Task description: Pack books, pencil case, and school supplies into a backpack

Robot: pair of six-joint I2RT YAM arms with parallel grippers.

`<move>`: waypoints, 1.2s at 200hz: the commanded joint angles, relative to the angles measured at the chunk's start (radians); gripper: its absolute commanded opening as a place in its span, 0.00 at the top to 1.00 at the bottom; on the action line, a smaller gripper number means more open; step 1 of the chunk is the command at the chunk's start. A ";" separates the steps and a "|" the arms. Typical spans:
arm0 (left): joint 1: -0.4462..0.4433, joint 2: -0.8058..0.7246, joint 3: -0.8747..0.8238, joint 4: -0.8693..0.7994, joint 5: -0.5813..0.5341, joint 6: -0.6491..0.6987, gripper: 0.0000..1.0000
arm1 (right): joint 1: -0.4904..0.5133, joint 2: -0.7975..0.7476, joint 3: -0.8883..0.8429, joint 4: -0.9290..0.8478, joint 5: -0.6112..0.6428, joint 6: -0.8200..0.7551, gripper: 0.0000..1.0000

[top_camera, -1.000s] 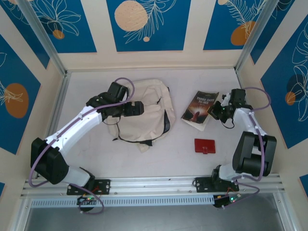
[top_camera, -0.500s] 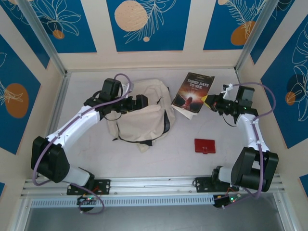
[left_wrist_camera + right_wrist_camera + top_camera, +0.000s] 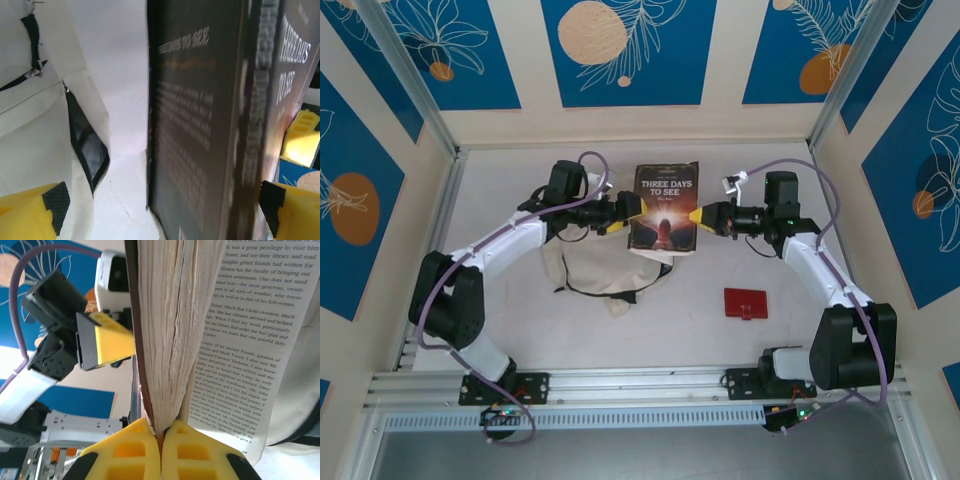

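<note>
The dark brown book (image 3: 665,205), titled "Three Days to See", hangs upright above the cream backpack (image 3: 605,262). My right gripper (image 3: 703,216) is shut on its right edge; in the right wrist view the yellow fingers (image 3: 135,450) pinch the cover and page block (image 3: 167,325), with one printed page (image 3: 250,340) splayed loose. My left gripper (image 3: 632,208) stands open at the book's left edge. In the left wrist view the book's spine and back cover (image 3: 200,125) lie between the wide-apart yellow fingertips (image 3: 30,215). The red pencil case (image 3: 745,303) lies flat on the table.
The backpack's black-edged opening (image 3: 87,150) lies just left of the book. Black straps (image 3: 590,290) trail toward the near side. Metal frame rails (image 3: 430,230) and patterned walls bound the white table (image 3: 750,160).
My right gripper lifted the brown book off the table and carried it left over the backpack, standing it upright. My left gripper swung right to the book's left edge.
</note>
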 commanded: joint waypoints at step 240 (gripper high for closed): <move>0.033 -0.335 -0.132 0.348 -0.532 -0.268 0.94 | 0.296 -0.045 -0.255 0.792 0.434 0.879 0.09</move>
